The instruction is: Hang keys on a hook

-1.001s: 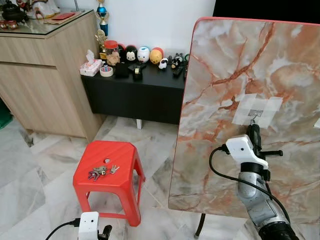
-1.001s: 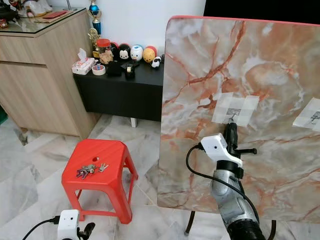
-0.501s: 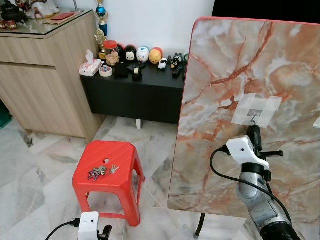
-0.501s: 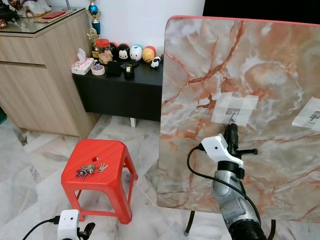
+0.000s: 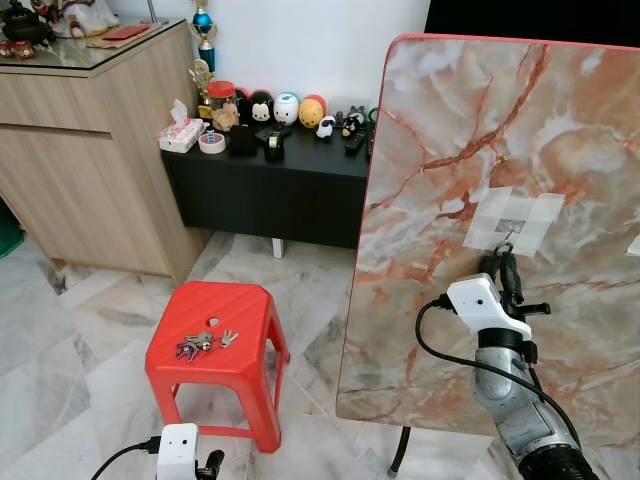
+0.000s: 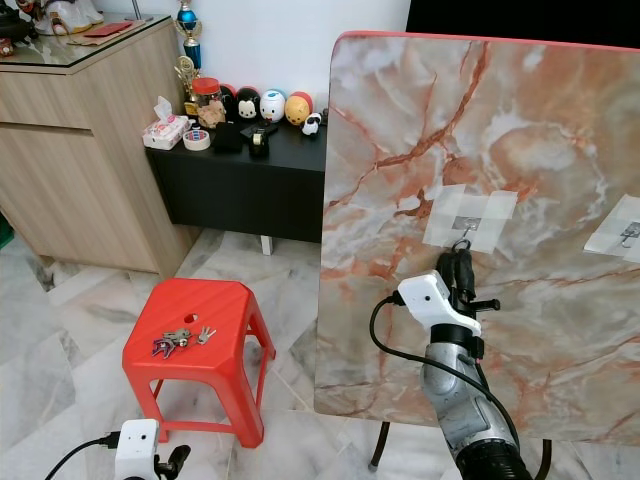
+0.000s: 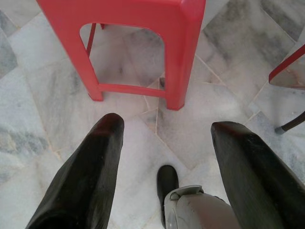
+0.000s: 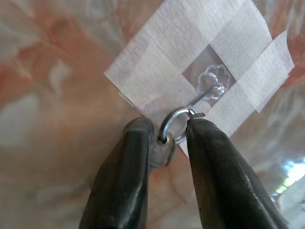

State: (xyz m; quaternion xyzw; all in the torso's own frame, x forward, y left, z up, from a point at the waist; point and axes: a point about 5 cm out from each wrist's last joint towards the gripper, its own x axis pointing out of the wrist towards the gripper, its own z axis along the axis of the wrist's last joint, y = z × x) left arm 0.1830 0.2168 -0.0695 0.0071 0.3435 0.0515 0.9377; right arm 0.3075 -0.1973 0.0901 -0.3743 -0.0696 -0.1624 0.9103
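A marble-patterned board [image 5: 480, 130] stands upright on the right, with a small clear hook [image 8: 209, 88] taped to it [image 5: 510, 232]. My right gripper [image 8: 169, 136] is raised right below the hook, open around a single key [image 8: 161, 149]. The key's metal ring [image 8: 177, 121] touches the hook's lower end; it is threaded on. A bunch of keys [image 5: 203, 343] lies on top of the red plastic stool [image 5: 255, 330]. My left gripper [image 7: 169, 125] hangs open low over the floor, in front of the stool's legs [image 7: 183, 71].
A second taped hook [image 6: 628, 236] sits at the board's right edge. A black low cabinet [image 5: 270, 190] with toys and a wooden sideboard [image 5: 90, 170] stand against the back wall. The board's dark leg [image 5: 400, 450] meets the marble floor [image 5: 80, 380].
My right gripper has shifted slightly left and down, bringing the key ring against the hook. The left arm and the keys on the stool have not moved.
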